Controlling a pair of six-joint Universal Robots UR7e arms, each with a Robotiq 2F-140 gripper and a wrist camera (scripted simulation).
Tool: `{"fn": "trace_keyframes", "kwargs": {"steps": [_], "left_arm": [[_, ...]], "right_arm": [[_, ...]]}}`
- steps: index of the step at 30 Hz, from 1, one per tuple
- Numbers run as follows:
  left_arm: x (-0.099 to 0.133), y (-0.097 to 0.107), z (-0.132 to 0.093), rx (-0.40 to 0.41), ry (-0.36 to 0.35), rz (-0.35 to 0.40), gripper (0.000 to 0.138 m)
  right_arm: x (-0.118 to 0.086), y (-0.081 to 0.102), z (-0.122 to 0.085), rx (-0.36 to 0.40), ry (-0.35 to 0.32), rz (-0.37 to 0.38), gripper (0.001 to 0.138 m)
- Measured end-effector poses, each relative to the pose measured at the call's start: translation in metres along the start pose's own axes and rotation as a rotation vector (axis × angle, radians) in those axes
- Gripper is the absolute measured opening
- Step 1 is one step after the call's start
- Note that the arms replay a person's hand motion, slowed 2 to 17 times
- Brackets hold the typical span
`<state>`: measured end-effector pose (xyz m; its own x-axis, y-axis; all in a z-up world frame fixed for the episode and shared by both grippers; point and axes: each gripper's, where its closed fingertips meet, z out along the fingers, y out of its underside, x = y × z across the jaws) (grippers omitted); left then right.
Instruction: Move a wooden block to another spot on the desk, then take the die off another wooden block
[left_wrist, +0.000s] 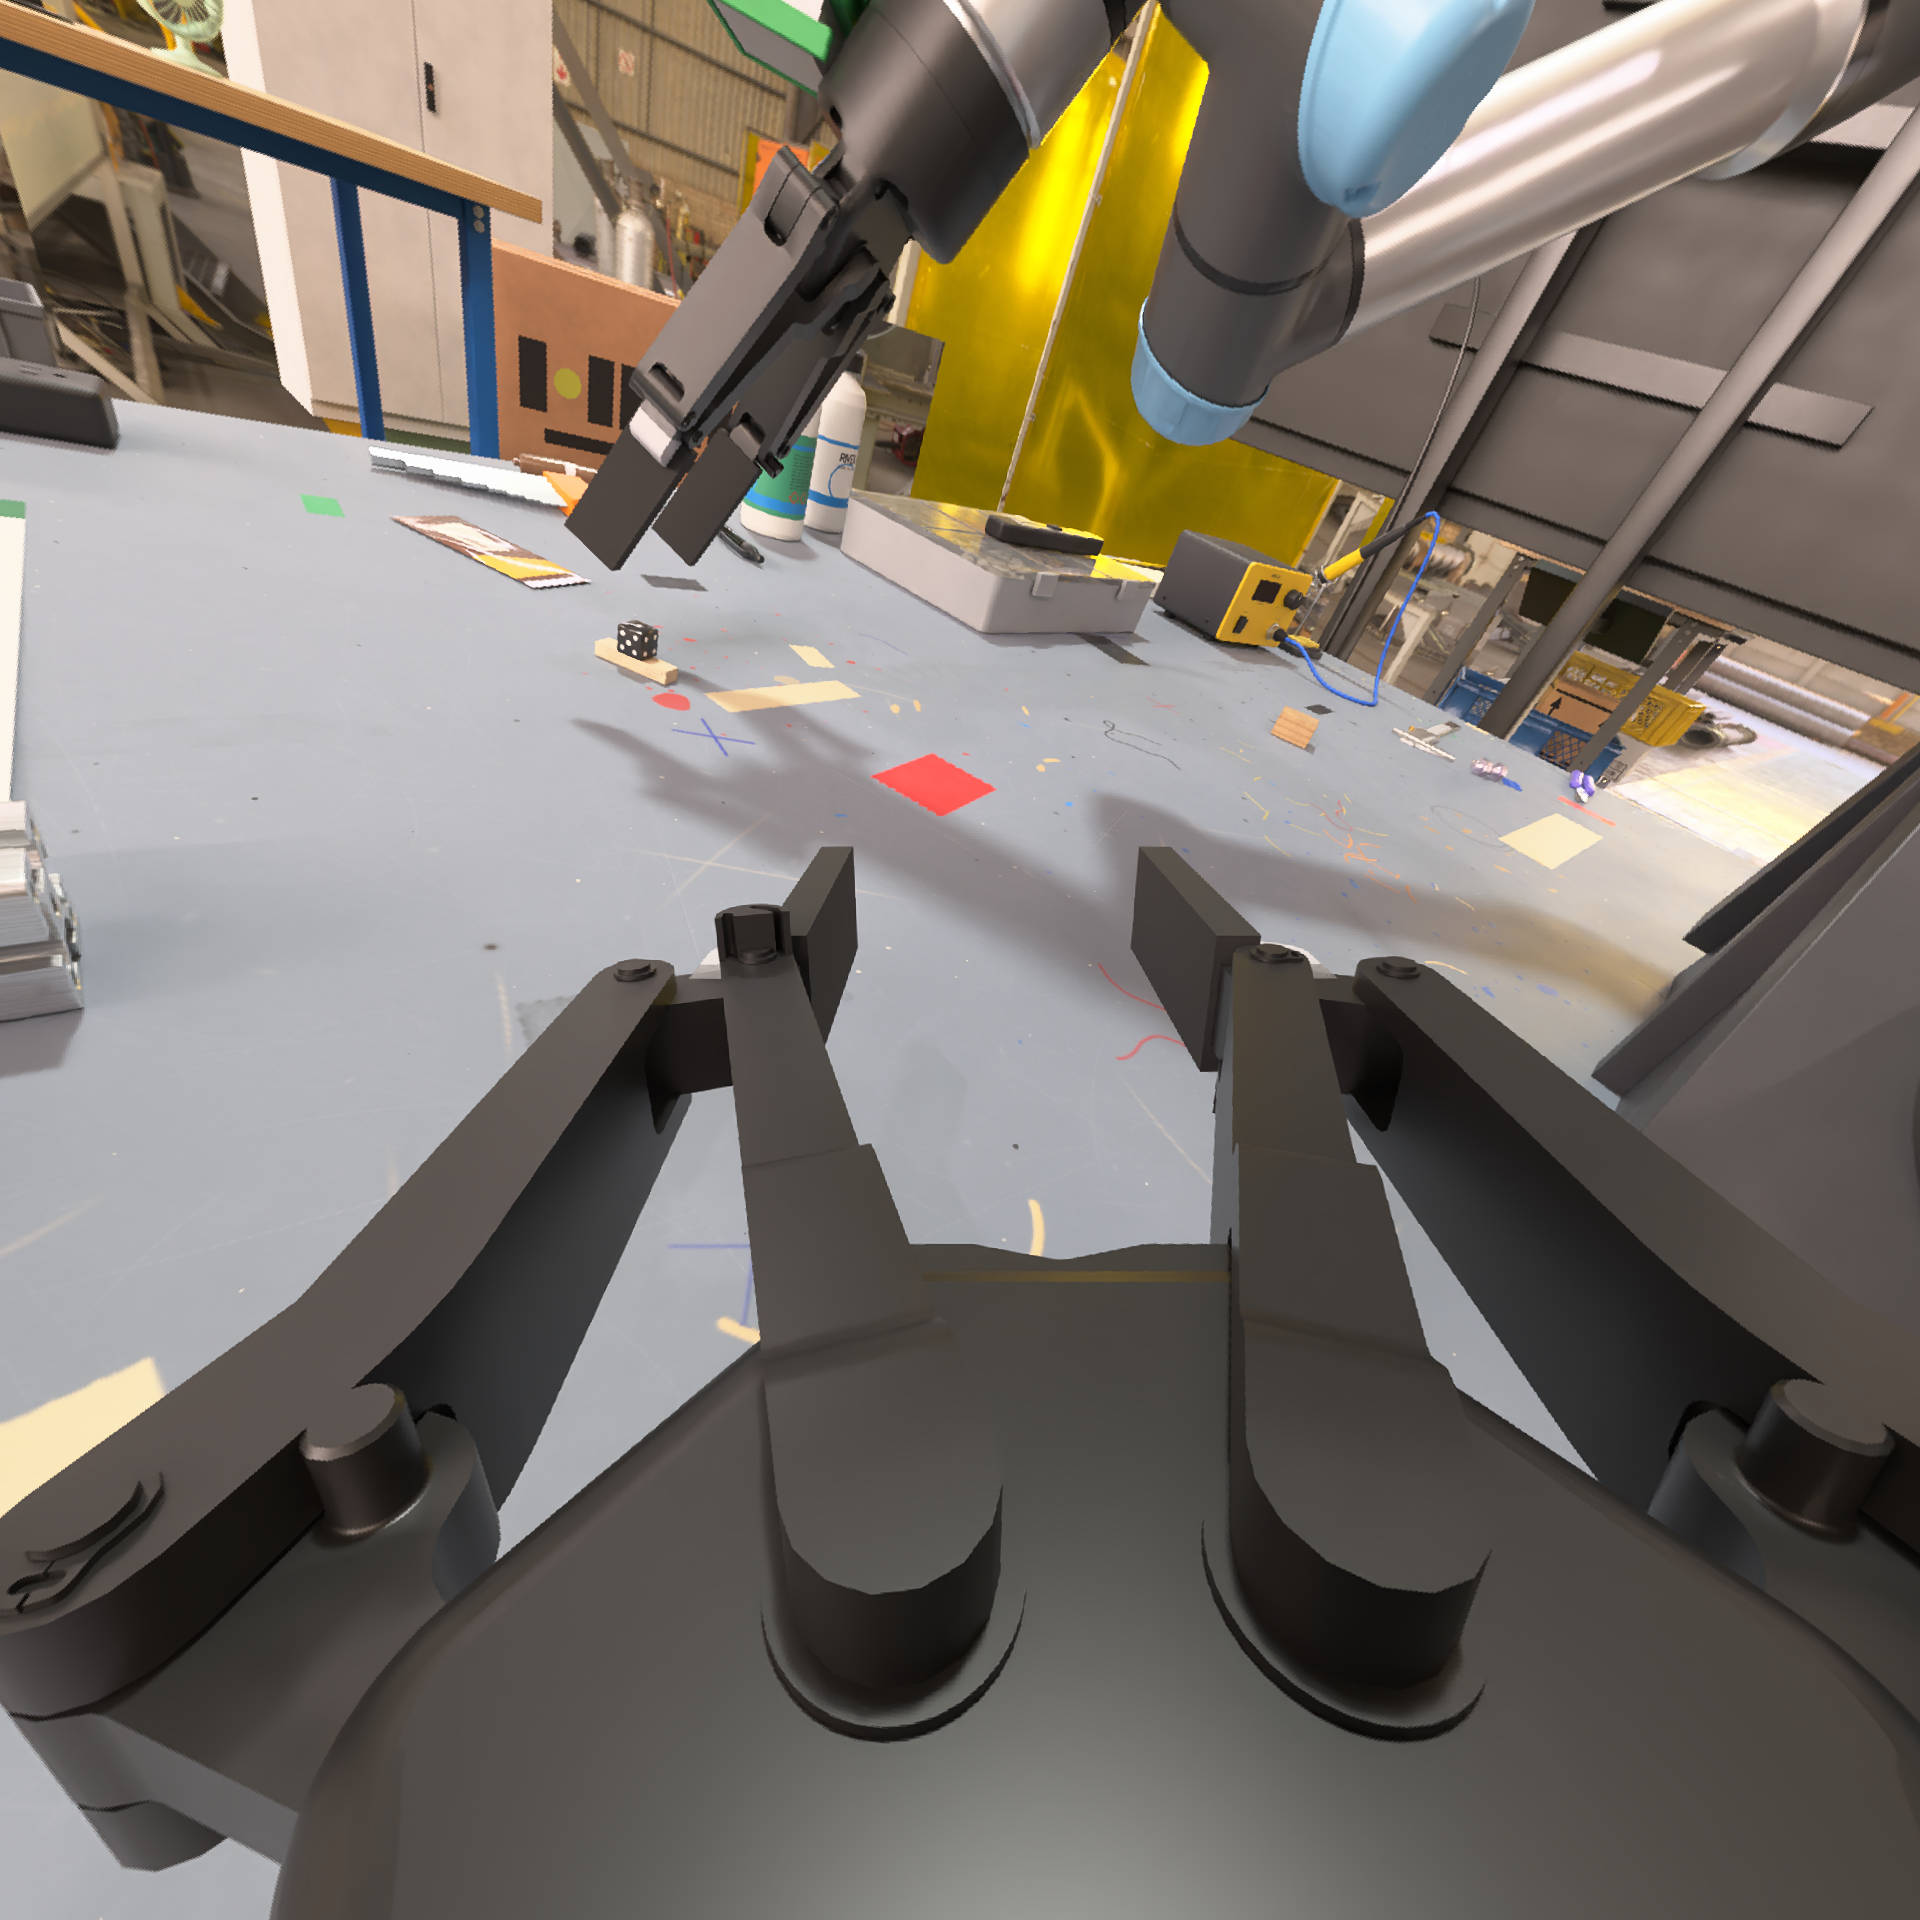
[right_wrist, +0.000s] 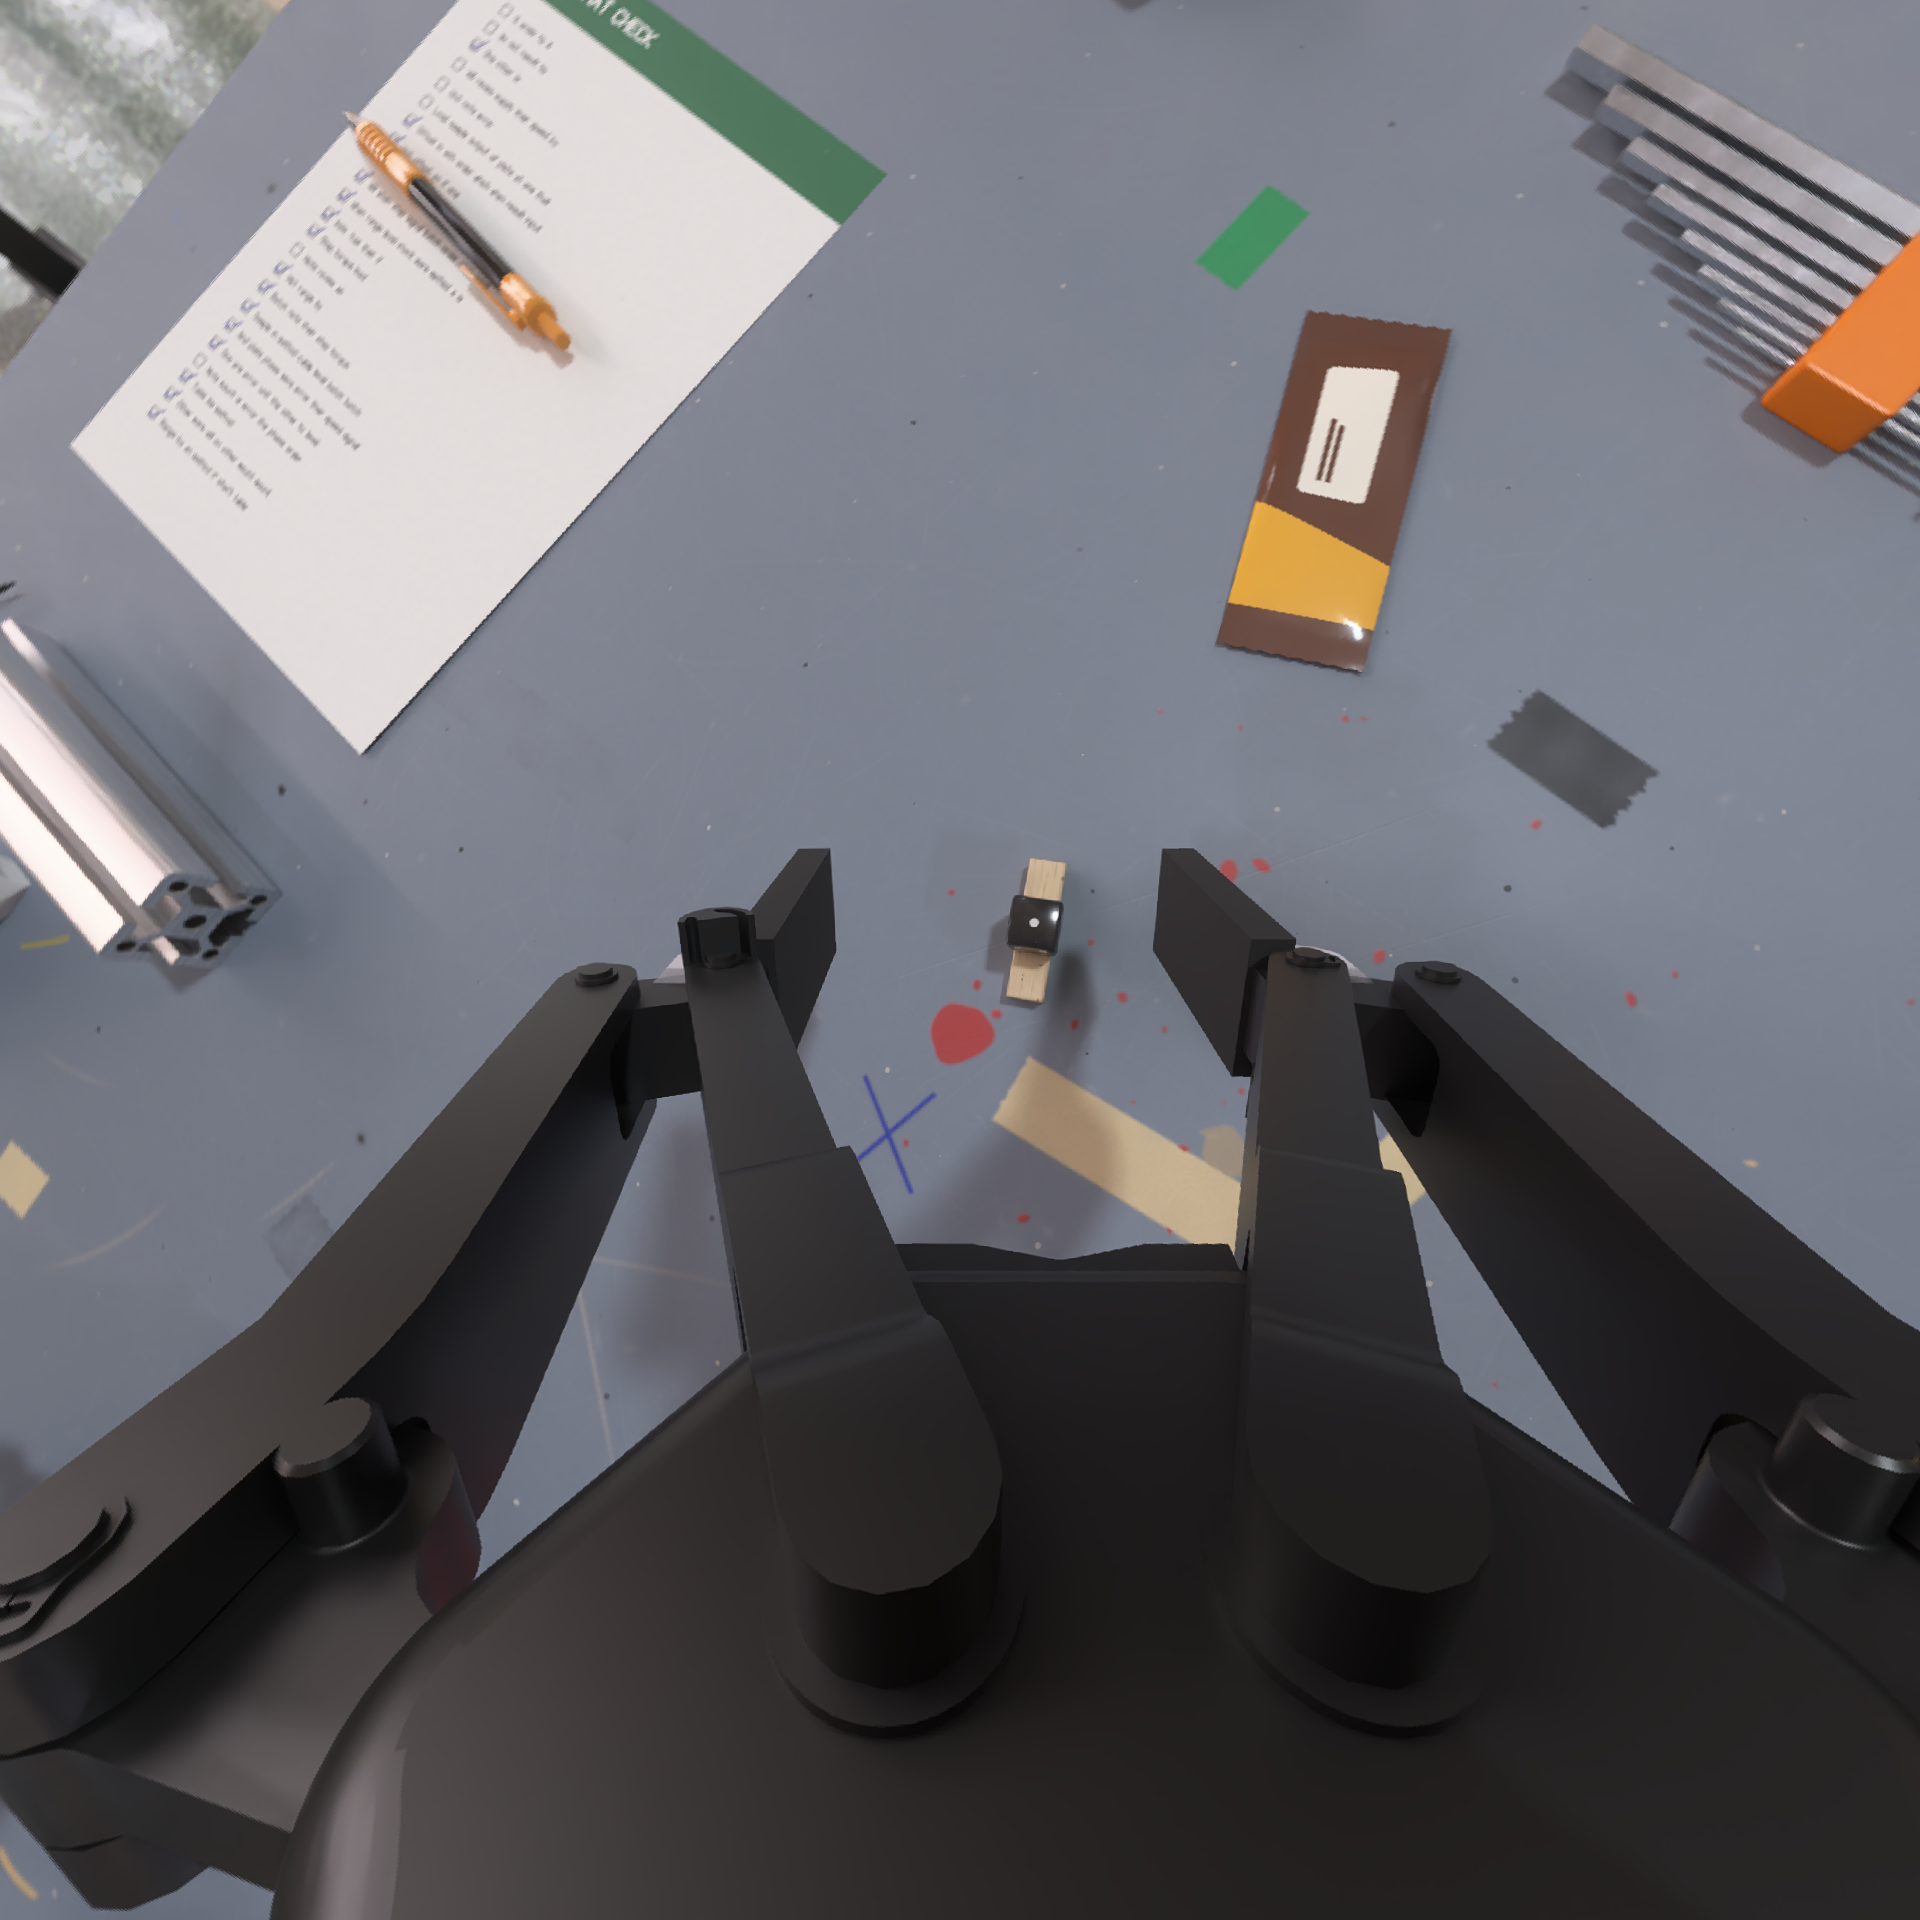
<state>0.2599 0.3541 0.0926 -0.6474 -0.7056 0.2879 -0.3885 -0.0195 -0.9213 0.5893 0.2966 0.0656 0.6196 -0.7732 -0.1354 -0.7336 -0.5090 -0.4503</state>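
Die (right_wrist: 1035, 922) sits black atop its wooden block (right_wrist: 1033, 975), just beyond the red blot (right_wrist: 961, 1033). Right gripper (right_wrist: 995, 914) hangs above, fingers spread wide, empty; left gripper (left_wrist: 992, 914) likewise, well back. Risk — a skewed descent nudges the block and tips the die.

Your left gripper (left_wrist: 992, 914): jaws apart, empty, above desk (left_wrist: 312, 831). Die (left_wrist: 637, 639) sits on wooden block (left_wrist: 636, 662); right gripper (left_wrist: 665, 520) hovers above, fingers nearly together.

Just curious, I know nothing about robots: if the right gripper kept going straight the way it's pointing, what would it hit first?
Probably the black die sitting on the wooden block; both lie between its open fingers, though depth is unclear.
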Motion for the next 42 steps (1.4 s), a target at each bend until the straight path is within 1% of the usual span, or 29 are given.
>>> {"fn": "trace_keyframes", "kwargs": {"steps": [4,9,12,17,22,30,35,39,42], "left_arm": [[0.001,-0.002,-0.004,0.013,0.003,-0.001,0.071],[0.002,-0.005,-0.008,0.025,0.007,0.004,0.071],[0.003,-0.005,-0.011,0.029,0.011,0.009,0.071],[0.003,-0.006,-0.017,0.034,0.013,0.019,0.072],[0.003,-0.008,-0.024,0.046,0.01,0.025,0.072],[0.0,-0.01,-0.034,0.06,0.0,0.022,0.072],[-0.004,-0.011,-0.04,0.068,-0.012,0.017,0.072],[-0.008,-0.01,-0.043,0.071,-0.022,0.009,0.072],[-0.01,-0.01,-0.044,0.068,-0.03,0.001,0.071]], "right_arm": [[0.004,-0.002,0.002,0.007,0.026,0.055,0.078],[0.009,-0.001,0.008,-0.006,0.05,0.114,0.074],[0.009,0.002,0.012,-0.024,0.057,0.133,0.073],[0.016,0.009,0.019,-0.057,0.093,0.164,0.07],[0.02,0.014,0.026,-0.078,0.114,0.189,0.063],[0.021,0.02,0.035,-0.099,0.114,0.209,0.041],[0.018,0.021,0.04,-0.103,0.091,0.207,0.027],[0.017,0.02,0.04,-0.1,0.078,0.206,0.023],[0.016,0.02,0.04,-0.106,0.076,0.191,0.02]]}}
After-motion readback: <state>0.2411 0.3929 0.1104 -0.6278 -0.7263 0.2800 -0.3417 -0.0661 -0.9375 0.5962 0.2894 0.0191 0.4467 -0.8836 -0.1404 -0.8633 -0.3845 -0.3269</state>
